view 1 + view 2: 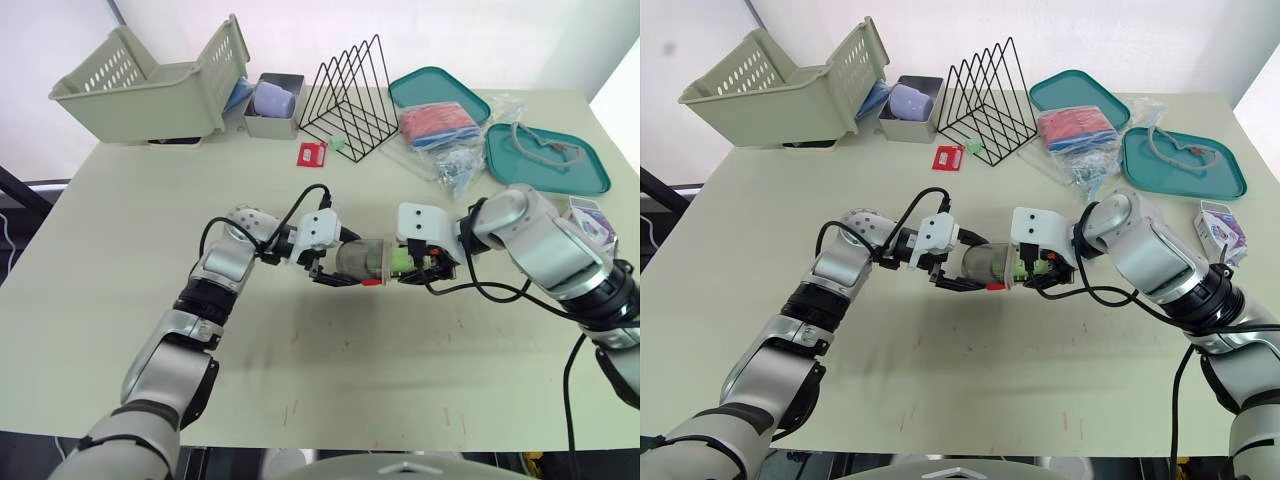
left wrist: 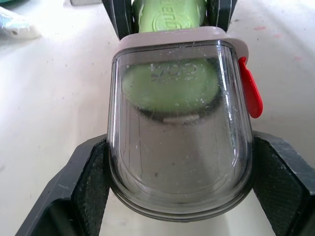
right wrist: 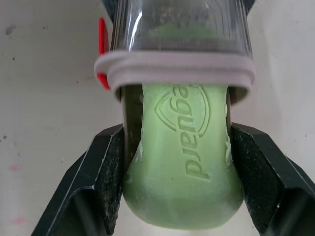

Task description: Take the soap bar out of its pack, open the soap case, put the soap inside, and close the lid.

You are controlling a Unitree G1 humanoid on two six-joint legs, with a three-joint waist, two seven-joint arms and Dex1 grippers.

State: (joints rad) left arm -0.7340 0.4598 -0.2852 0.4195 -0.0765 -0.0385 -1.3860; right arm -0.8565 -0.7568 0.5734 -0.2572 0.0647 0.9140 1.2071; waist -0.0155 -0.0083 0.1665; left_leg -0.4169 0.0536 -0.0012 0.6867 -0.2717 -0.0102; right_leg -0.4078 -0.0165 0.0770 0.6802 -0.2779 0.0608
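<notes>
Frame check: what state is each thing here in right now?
soap case: open, held sideways, soap partly in
soap bar: unpacked, one end inside the case
left gripper: shut on the soap case
right gripper: shut on the soap bar
basket: tilted

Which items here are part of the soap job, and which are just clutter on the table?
In the job: soap bar, held by right tool; soap case, held by left tool; small box, possibly the pack.
Lying about: green basket, grey tub, wire rack, red card, teal trays, plastic bag.
</notes>
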